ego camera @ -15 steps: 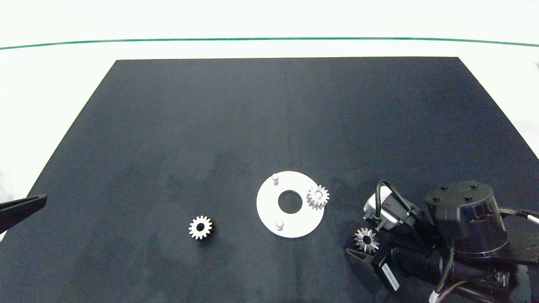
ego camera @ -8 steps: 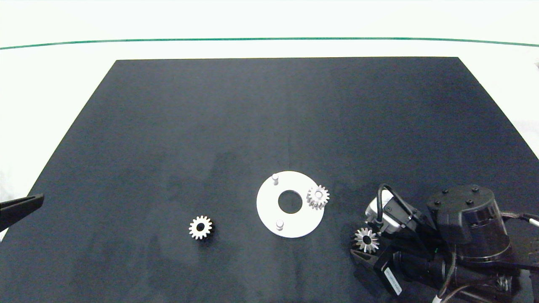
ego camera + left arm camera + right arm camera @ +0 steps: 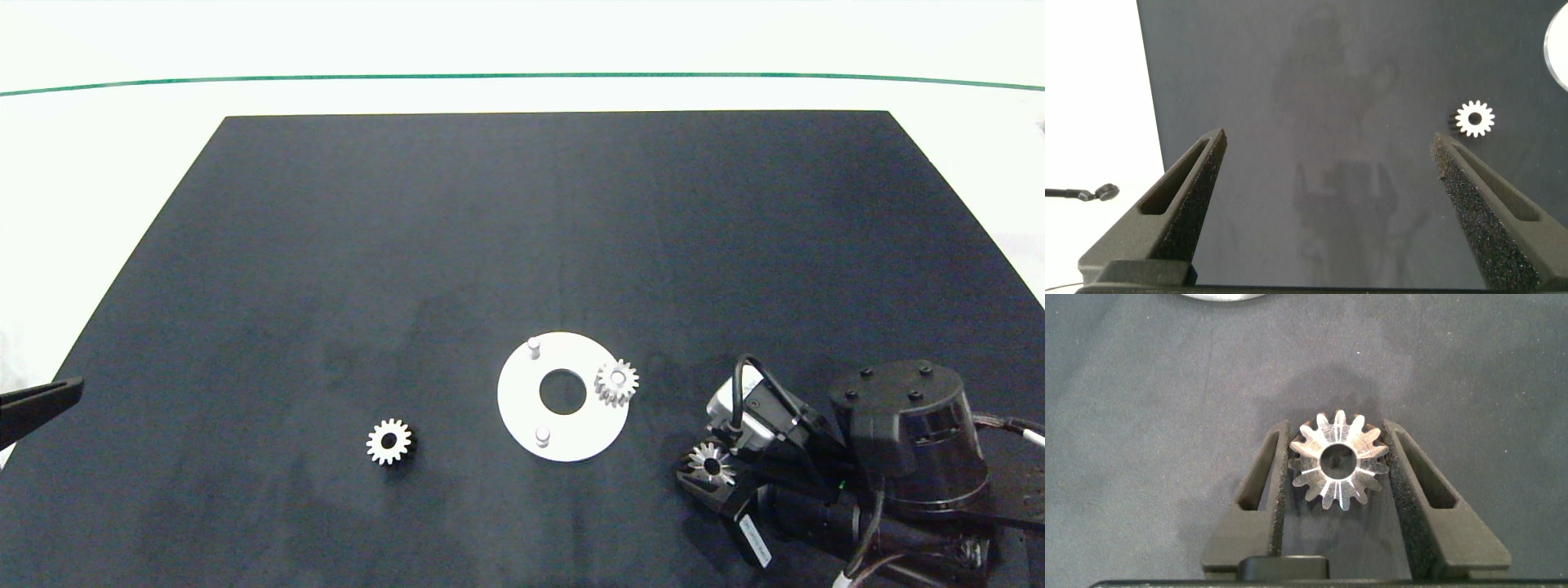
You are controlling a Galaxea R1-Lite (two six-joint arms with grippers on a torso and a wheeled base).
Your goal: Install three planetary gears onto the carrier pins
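One loose gear [image 3: 389, 442] left of disc [image 3: 522, 425]

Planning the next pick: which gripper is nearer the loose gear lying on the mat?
Right, only slightly. The loose gear lies between them: the left gripper waits at the mat's left edge, and the right gripper, clamping another gear, sits beyond the white disc.

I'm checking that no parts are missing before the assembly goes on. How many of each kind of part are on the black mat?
Small silvery metal toothed gears: 3
Flat white ring-shaped disc: 1
Short white pegs showing bare on the disc: 2
Total: 6
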